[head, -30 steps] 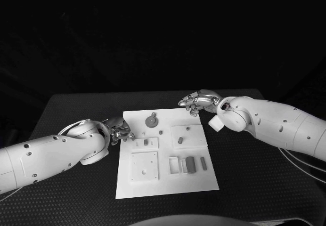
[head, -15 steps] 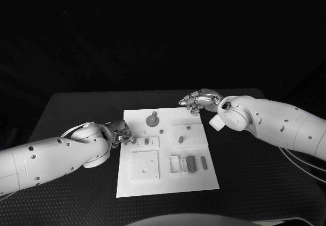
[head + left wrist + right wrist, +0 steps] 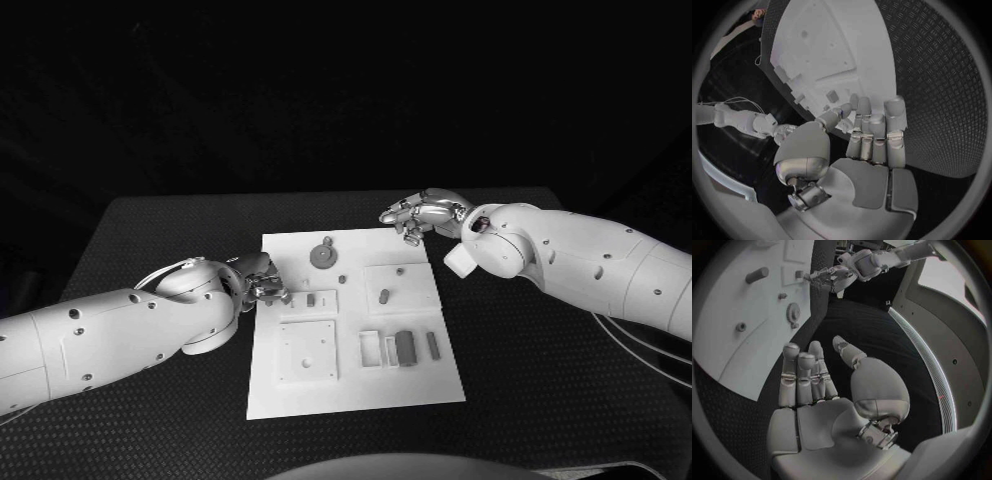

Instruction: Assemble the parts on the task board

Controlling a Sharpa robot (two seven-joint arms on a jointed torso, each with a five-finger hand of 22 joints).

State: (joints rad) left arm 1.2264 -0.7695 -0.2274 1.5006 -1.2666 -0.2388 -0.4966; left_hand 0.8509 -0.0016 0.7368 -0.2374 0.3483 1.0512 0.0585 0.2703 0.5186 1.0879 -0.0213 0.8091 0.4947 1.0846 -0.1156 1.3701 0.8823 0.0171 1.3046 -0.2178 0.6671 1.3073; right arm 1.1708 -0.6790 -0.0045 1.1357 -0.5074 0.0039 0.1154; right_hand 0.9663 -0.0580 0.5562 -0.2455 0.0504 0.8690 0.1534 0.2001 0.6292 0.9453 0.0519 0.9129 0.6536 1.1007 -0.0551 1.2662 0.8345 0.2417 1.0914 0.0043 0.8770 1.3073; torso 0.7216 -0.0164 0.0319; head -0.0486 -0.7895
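Left robot hand (image 3: 261, 281) with fingers nearly closed at the white board's (image 3: 353, 385) left edge, right robot hand (image 3: 423, 216) empty and spread above its far right corner, small grey parts (image 3: 404, 347) on the board, mid black worktop (image 3: 548, 390)

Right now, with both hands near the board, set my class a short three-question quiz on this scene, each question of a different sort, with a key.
1. True or false: the right hand holds a part.
2. Multiple choice: the left hand is at the task board's
A. near edge
B. left edge
C. far right corner
3. Short answer: what is the round dark part lying on?

Key
1. False. In the right wrist view its fingers are apart with nothing between them.
2. B. It sits by the left edge, next to a small raised block.
3. The white task board, towards its far end.
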